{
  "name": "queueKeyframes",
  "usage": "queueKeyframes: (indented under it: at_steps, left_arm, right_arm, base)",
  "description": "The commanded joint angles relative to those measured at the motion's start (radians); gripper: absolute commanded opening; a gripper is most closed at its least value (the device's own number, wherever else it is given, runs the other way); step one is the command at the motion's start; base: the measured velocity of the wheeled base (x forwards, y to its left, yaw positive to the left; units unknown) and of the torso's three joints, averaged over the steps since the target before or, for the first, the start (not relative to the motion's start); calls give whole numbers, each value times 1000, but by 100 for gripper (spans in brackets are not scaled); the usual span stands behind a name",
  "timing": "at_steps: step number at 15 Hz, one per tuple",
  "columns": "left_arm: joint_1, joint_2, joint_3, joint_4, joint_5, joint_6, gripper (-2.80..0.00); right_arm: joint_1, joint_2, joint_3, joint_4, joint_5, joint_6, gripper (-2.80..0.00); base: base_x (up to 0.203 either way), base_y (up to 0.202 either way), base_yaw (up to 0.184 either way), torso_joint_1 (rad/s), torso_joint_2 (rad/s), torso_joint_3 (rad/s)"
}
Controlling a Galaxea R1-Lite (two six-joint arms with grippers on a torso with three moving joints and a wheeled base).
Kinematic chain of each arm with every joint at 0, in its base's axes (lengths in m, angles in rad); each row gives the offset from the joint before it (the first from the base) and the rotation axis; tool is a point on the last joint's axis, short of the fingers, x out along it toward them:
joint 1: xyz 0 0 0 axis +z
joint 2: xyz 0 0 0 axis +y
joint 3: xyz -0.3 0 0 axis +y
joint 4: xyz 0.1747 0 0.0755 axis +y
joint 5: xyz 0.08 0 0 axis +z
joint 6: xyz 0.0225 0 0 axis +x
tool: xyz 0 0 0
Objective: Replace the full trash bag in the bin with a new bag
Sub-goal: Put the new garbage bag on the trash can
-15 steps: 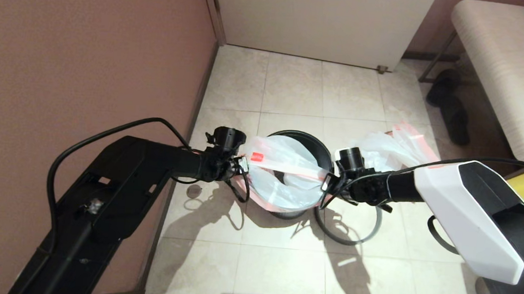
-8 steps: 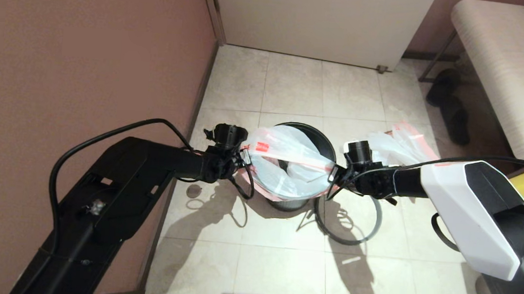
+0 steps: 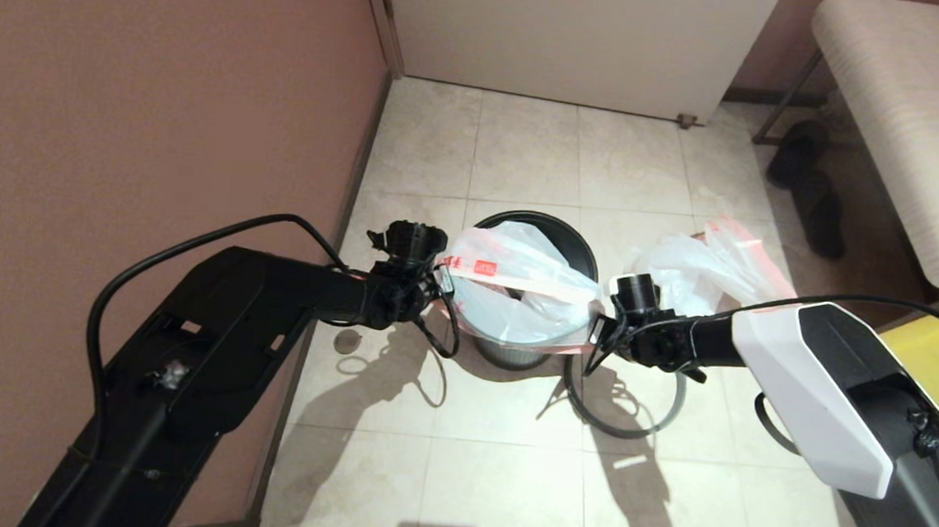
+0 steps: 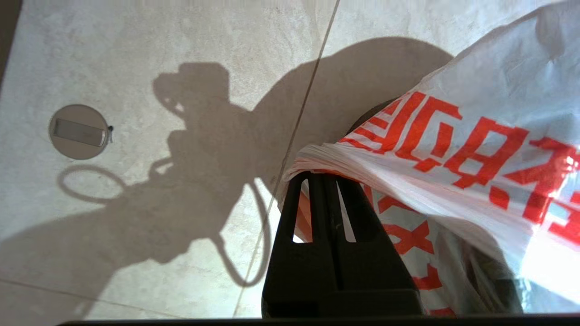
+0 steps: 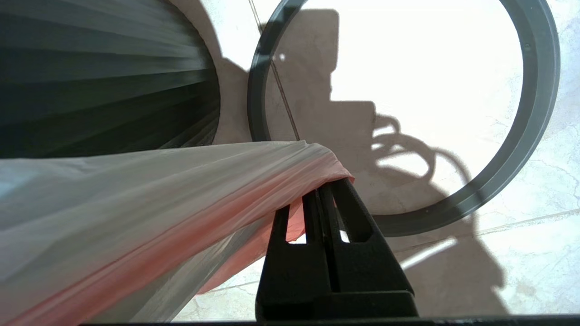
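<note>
Thin white red-printed plastic new bag (image 3: 517, 296) now stretched wider over round black bin (image 3: 558, 230); left gripper (image 3: 436, 284), right gripper (image 3: 597, 330) clamped on opposite edges. Lining nearly seated; grey ring rim (image 3: 656, 429) waits on floor.

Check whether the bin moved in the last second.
Yes: the bin has slid toward the door, judged against the grey ring, which lies still on the floor.

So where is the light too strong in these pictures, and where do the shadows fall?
Right wrist view: the floor inside the grey ring is washed out. Left wrist view: glare on the new bag; the arm's shadow lies sharp on the tiles. Head view: both arms cast shadows toward the camera.
</note>
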Motion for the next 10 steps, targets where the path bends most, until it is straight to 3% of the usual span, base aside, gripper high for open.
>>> queueKeyframes:
  at_steps: [1, 6, 10]
  left_arm:
    - [3, -3, 0, -30, 7, -25, -280]
    - [9, -37, 1, 25, 1, -47, -280]
    - [-10, -110, 33, 75, -41, -85, -280]
  right_arm:
    - [4, -41, 5, 3, 1, 7, -280]
    - [7, -155, 77, 33, 19, 12, -280]
    - [40, -286, 212, 59, 110, 13, -280]
  base:
    - [0, 0, 0, 0, 0, 0]
    - [0, 0, 0, 0, 0, 0]
    - [0, 0, 0, 0, 0, 0]
